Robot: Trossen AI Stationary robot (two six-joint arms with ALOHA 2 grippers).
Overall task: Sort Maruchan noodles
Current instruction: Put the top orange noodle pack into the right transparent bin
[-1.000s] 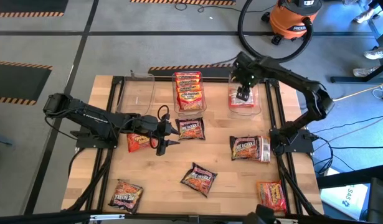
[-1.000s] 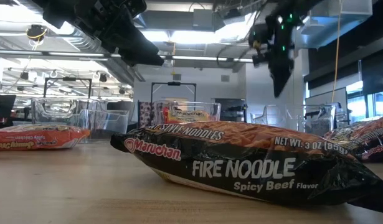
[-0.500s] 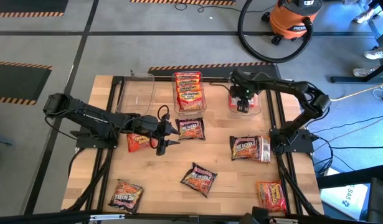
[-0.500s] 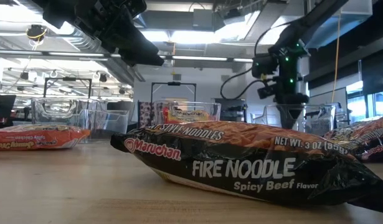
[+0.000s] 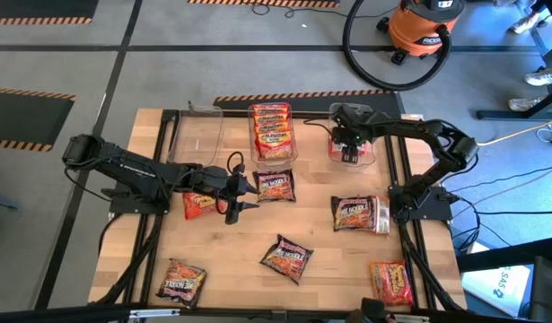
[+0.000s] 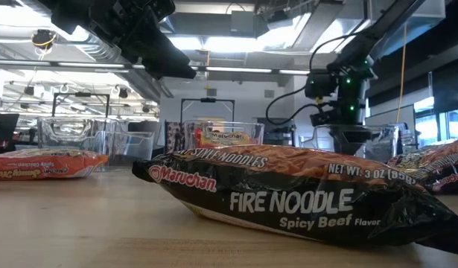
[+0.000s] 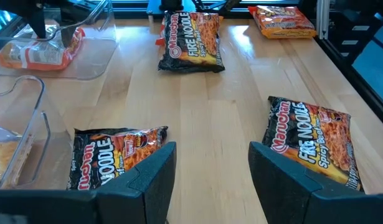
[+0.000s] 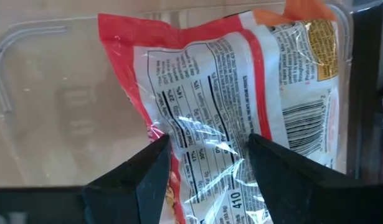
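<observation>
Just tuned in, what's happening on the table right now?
The robot is sorting ramen packets into clear tubs. The right gripper is down in the right tub, its jaws open over a red packet that lies there. The middle tub already holds orange packets. The left gripper waits open above the table beside a dark Fire Noodle packet. More packets lie loose on the table.

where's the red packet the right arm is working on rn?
High view: the red packet sits in the clear tub at the table's far right, right of the tub stacked with orange packets, with the right gripper on it, jaws open over it.
</observation>
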